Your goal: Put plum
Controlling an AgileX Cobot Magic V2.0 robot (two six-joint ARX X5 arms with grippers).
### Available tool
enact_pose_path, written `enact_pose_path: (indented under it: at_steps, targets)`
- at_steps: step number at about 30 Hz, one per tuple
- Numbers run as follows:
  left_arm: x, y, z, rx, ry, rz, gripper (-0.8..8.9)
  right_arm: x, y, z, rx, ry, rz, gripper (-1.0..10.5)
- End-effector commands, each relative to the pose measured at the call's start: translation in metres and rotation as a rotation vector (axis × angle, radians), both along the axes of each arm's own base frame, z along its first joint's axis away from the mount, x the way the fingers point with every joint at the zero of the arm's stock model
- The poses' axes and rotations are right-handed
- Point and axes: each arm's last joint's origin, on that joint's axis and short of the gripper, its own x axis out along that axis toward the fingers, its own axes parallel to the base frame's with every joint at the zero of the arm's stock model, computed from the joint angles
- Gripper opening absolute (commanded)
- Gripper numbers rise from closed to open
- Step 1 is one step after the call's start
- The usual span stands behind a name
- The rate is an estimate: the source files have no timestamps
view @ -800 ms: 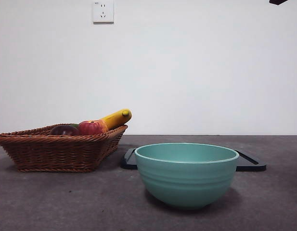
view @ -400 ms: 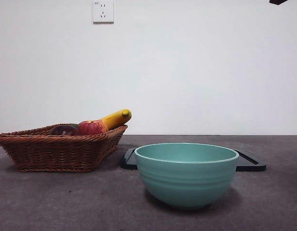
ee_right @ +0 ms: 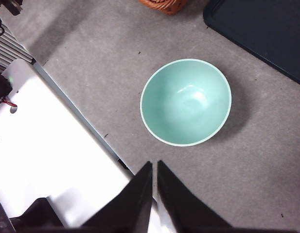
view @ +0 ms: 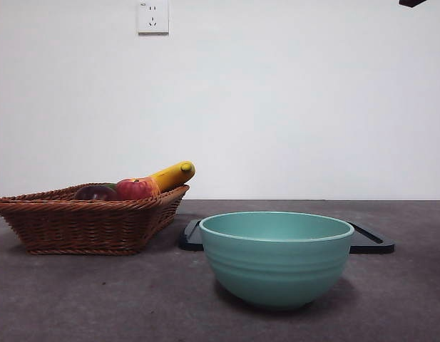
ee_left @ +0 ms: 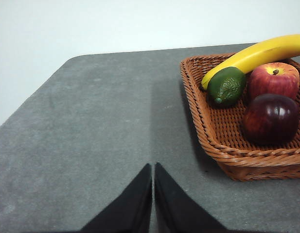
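Your left gripper (ee_left: 153,167) hangs above bare grey table (ee_left: 101,126) with its jaws pressed together, nothing between them. Taking the wicker basket (ee_left: 208,131) as a clock face seen from that wrist camera, the gripper sits well off toward 8 o'clock, clear of the rim.

Your right gripper (ee_right: 154,165) is up high, jaws likewise closed on nothing, looking straight down on the teal bowl (ee_right: 186,102). The bowl is empty and stands upright on the table. A dark tray (ee_right: 266,34) lies just past it, at roughly 1 o'clock from the bowl in that wrist picture.

The plum (ee_left: 271,119) lies in the basket, dark maroon and glossy. With the basket as the dial in the left wrist picture, you find it around 5 o'clock, close to the near rim. The red-and-yellow apple (ee_left: 273,80) touches it at about 12 o'clock from the plum, stem up. The green avocado (ee_left: 226,86) rests beside the apple, at 10 o'clock from the plum and apart from it. The banana (ee_left: 256,56) lies along the far side, its end over the avocado.

From the front camera you see the plum (view: 95,193) only as a dark dome above the rim, just beside the apple (view: 136,189), with the banana (view: 173,174) tilted up over the basket's edge. The bowl (view: 277,258) stands nearest that camera, the tray (view: 369,242) behind it. One arm shows only as a black tip in the top corner
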Motion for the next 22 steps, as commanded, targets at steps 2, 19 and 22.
enact_pose_path:
  at_steps: [2,19,22]
  targets:
    - [0.001,0.000,-0.008,-0.003,0.025,0.005,0.07,0.001,0.002,0.004,0.007,-0.019,0.016,0.1]
    - [0.001,0.000,-0.007,-0.003,0.024,0.005,0.07,0.005,-0.001,0.007,0.004,-0.112,0.031,0.1]
    - [0.001,0.000,-0.008,-0.003,0.025,0.005,0.07,0.013,-0.009,0.016,0.034,-0.272,-0.008,0.1]
